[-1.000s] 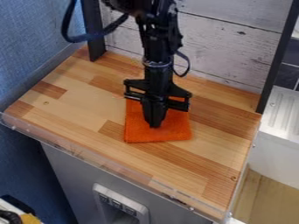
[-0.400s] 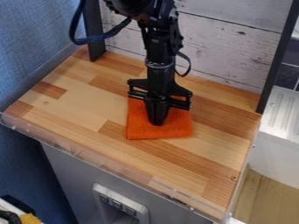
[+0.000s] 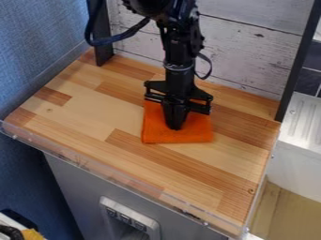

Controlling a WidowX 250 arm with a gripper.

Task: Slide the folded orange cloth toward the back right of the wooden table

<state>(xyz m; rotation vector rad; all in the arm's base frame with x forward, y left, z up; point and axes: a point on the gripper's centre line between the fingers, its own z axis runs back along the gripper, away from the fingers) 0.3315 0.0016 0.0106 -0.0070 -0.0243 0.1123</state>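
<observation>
The black gripper (image 3: 175, 126) points straight down over the middle of the wooden table, its tips together against the orange cloth (image 3: 194, 132). The cloth is a flat, roughly square piece, with its front edge and both front corners in sight. Its back part is partly hidden behind the gripper. Whether a bit of fabric is pinched between the tips cannot be seen.
The wooden tabletop (image 3: 87, 122) has a clear plastic strip (image 3: 125, 173) along its front edge. Behind stands a whitewashed plank wall (image 3: 251, 51) between dark posts. A blue partition (image 3: 37, 47) is at the left, a white ridged surface (image 3: 304, 122) at the right.
The gripper and the orange cloth have moved together a little to the right and toward the back wall. The cloth has stayed flat.
</observation>
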